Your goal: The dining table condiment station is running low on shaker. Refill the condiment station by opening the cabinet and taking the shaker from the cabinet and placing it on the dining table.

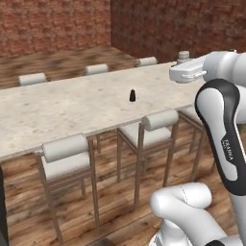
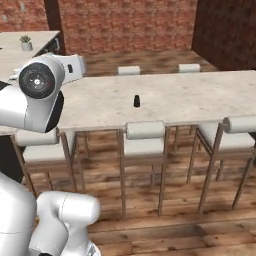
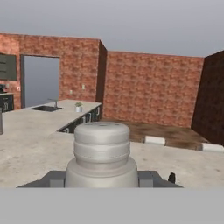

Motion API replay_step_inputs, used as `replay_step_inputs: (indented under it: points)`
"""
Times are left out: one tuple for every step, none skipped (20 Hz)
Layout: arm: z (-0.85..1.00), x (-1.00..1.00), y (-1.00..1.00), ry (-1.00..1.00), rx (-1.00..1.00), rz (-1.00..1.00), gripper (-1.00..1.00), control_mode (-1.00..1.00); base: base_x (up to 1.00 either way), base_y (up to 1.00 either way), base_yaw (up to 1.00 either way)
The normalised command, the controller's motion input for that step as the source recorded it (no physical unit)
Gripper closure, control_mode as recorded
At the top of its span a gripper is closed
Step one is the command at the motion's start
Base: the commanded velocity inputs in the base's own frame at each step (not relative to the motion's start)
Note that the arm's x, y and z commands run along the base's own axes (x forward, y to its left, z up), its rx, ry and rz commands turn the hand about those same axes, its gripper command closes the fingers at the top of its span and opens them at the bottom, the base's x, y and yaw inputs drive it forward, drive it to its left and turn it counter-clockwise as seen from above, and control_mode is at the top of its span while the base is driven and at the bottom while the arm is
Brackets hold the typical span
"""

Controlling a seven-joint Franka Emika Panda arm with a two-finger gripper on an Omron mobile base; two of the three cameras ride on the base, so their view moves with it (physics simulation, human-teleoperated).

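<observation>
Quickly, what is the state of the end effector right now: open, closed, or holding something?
End effector: closed on the shaker, held above the dining table.

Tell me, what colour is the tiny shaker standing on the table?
Black shaker; right base view shows it best.
</observation>
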Motion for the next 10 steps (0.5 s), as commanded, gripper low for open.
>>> replay_step_inputs:
  points:
    - [0.00, 0.00, 0.00, 0.00, 0.00, 0.00, 1.00, 1.00, 0.72, -1.00, 0.36]
    - [0.00, 0.00, 0.00, 0.00, 0.00, 0.00, 1.00, 1.00, 0.72, -1.00, 0.36]
    - [0.00, 0.00, 0.00, 0.00, 0.00, 0.00, 1.00, 1.00, 0.72, -1.00, 0.35]
    - [0.00, 0.00, 0.00, 0.00, 0.00, 0.00, 1.00, 1.00, 0.77, -1.00, 0.35]
    - [0.00, 0.00, 0.00, 0.00, 0.00, 0.00, 1.00, 1.00, 0.87, -0.97, 0.35]
    - [0.00, 0.00, 0.00, 0.00, 0.00, 0.00, 1.00, 1.00, 0.94, -0.94, 0.35]
    - [0.00, 0.00, 0.00, 0.00, 0.00, 0.00, 1.00, 1.00, 0.97, -0.91, 0.35]
    - [0.00, 0.00, 0.00, 0.00, 0.00, 0.00, 1.00, 1.00, 1.00, -0.91, 0.36]
    - [0.00, 0.00, 0.00, 0.00, 0.00, 0.00, 1.00, 1.00, 1.00, -0.88, 0.36]
    - [0.00, 0.00, 0.00, 0.00, 0.00, 0.00, 1.00, 1.00, 1.00, -0.85, 0.36]
